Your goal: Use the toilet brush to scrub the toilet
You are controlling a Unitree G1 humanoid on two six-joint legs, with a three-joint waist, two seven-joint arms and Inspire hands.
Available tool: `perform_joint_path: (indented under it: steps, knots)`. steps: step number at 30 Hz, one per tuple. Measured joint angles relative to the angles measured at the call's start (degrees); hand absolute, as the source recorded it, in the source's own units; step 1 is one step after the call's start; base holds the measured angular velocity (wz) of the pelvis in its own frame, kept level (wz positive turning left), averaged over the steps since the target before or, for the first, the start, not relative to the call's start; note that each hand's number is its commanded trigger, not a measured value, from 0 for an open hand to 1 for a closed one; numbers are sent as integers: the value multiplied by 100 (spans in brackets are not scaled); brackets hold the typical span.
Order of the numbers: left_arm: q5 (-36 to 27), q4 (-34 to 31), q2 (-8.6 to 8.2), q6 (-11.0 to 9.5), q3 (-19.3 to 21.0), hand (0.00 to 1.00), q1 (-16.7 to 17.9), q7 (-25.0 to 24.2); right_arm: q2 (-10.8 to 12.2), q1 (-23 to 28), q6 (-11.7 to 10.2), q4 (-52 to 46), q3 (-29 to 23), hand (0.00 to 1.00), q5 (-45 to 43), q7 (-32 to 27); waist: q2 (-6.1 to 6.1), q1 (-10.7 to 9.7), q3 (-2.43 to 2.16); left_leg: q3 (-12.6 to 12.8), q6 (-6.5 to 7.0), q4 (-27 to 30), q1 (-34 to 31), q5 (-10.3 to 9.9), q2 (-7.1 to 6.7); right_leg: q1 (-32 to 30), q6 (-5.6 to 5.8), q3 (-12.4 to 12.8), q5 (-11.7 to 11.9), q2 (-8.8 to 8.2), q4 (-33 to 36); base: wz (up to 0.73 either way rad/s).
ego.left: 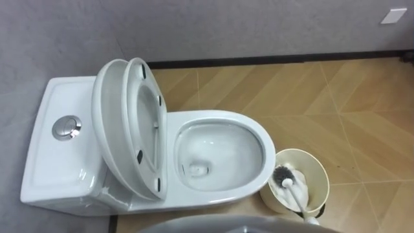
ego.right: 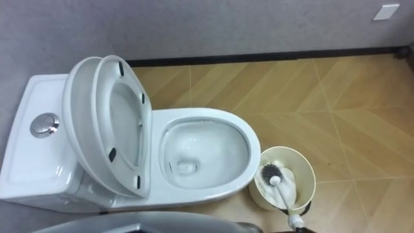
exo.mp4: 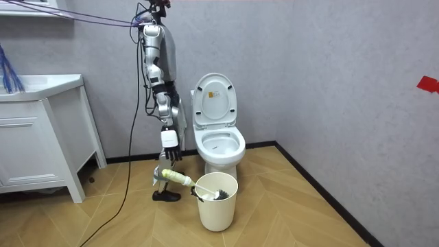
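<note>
**Brush in the bin, toilet open**

The robot stands by the toilet (ego.left: 223,118), on the room view's left of it, facing it. Its right hand (exo.mp4: 171,152) hangs low at its side. The brush (ego.left: 291,188) lies just below that hand: its dark head sits down in the bin (ego.left: 318,173), and its pale handle leans out over the rim towards the hand. I cannot tell whether the hand touches or grips the handle, or how it is set. The bin stands on the floor (ego.left: 362,110), near the hand and just beside the front of the bowl. Farther from the hand, the seat (ego.left: 147,123) and lid (ego.left: 107,123) are both up against the tank (ego.left: 58,155).
</note>
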Motion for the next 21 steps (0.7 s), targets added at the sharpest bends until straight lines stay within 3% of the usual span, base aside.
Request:
perform_joint_path:
  steps: [12, 16, 17, 19, 21]
  knots:
    - [6, 72, 5, -477, -236, 0, -57, 140, 82, -170, -544, -964, 123, 0, -1051, -667, -17, 10, -16, 8, -2, 227, -321, -1, 31, -219, -23, -7, 44, 17, 4, 1]
    - [2, 144, 26, -592, -234, 0, -100, 161, 82, -175, -591, -962, 97, 0, -1100, -994, -4, 4, -44, -38, -2, 289, -506, -1, 39, -376, -30, -64, 63, 10, 83, 3]
    - [2, 149, 37, -618, -234, 0, -101, 166, 83, -174, -602, -958, 98, 0, -1101, -1056, 13, 3, -25, -57, -2, 311, -550, -1, 38, -400, -31, -84, 67, 8, 85, 12]
    - [-6, 159, 85, -745, -243, 0, -126, 241, 78, -192, -695, -960, 91, 0, -1115, -1283, 18, -3, -43, -105, -2, 440, -791, -1, 43, -596, -36, -142, 70, -5, 162, 14]
    - [-13, 167, 109, -828, -320, 0, -175, 326, 72, -307, -708, -960, 95, 0, -1145, -1424, 36, 8, -31, -103, 0, 502, -997, 0, 54, -784, -40, -209, 71, -22, 246, 9]
